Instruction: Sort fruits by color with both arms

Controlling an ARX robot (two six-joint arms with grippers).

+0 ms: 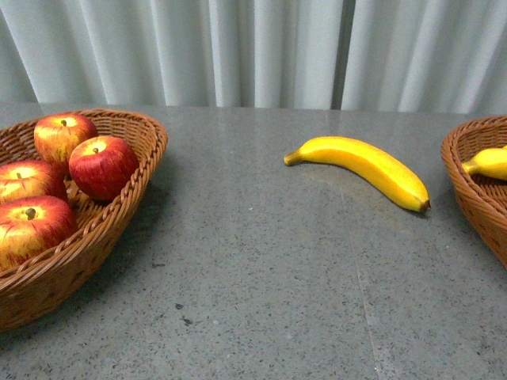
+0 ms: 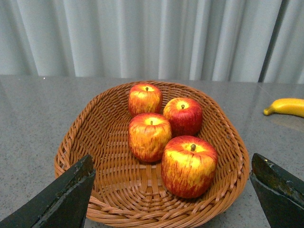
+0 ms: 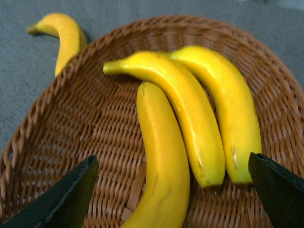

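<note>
Several red apples [image 1: 103, 165] with yellow streaks lie in a wicker basket [image 1: 119, 222] at the left; the left wrist view shows them [image 2: 189, 165] in that basket [image 2: 228, 185]. One yellow banana [image 1: 368, 168] lies loose on the table right of centre, also visible in the left wrist view [image 2: 286, 106] and the right wrist view [image 3: 64, 35]. Three bananas [image 3: 185, 114] lie in the right wicker basket [image 3: 52, 118], whose rim [image 1: 463, 190] shows at the front view's right edge. My left gripper [image 2: 173, 190] is open over the apple basket. My right gripper [image 3: 173, 192] is open over the banana basket. Neither arm shows in the front view.
The grey speckled table [image 1: 261, 293] carries both baskets. A pale pleated curtain [image 1: 261, 47] hangs behind its far edge.
</note>
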